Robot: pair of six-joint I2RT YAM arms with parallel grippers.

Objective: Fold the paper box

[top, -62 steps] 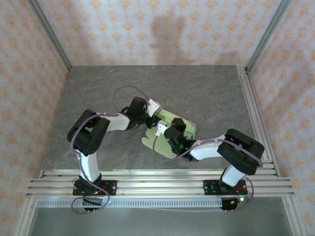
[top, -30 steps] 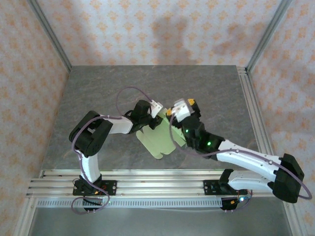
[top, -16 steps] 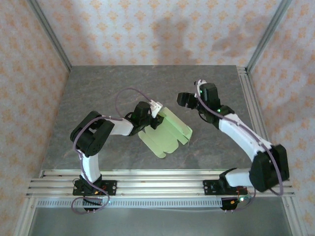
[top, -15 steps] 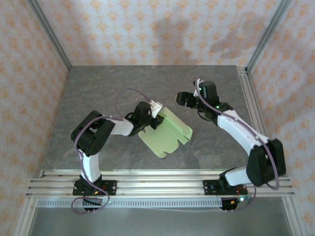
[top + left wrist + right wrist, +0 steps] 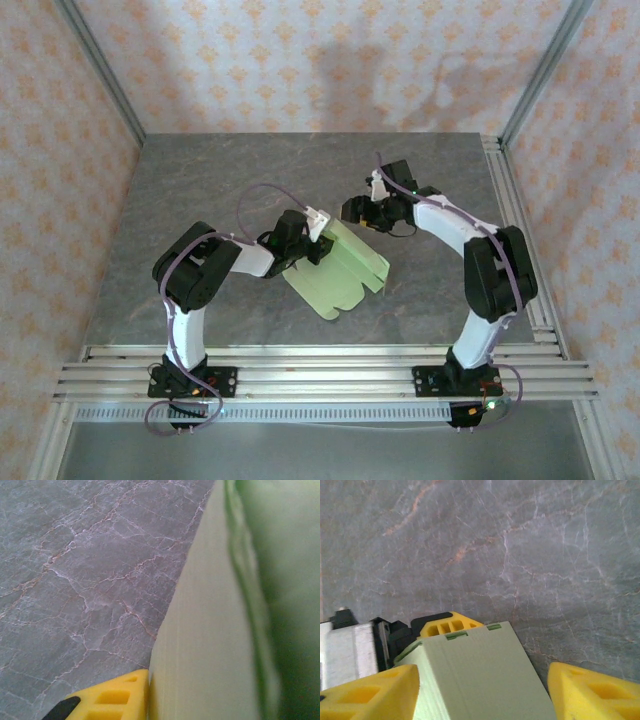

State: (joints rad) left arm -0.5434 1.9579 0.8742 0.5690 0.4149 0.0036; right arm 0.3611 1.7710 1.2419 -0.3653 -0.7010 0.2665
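The paper box (image 5: 338, 272) is a pale yellow-green card sheet lying partly folded at the table's middle, one panel raised along its far-right edge. My left gripper (image 5: 306, 243) is shut on its far-left edge. In the left wrist view the card (image 5: 215, 630) stands right against one yellow finger (image 5: 107, 700); the other finger is hidden behind it. My right gripper (image 5: 360, 212) hovers at the sheet's far corner, open. In the right wrist view its two yellow fingers (image 5: 375, 692) straddle the box (image 5: 475, 675) without touching it, and the left gripper's finger (image 5: 447, 625) shows behind the card.
The grey marble-patterned table (image 5: 200, 190) is bordered by aluminium rails along the right side (image 5: 515, 230) and the near edge (image 5: 320, 370). Patterned walls close in the back and both sides. Both arms' cables loop along them.
The right gripper lifted off the sheet, swung out to the far right, then came back left to the sheet's far corner. The left gripper kept its hold as the sheet turned slightly.
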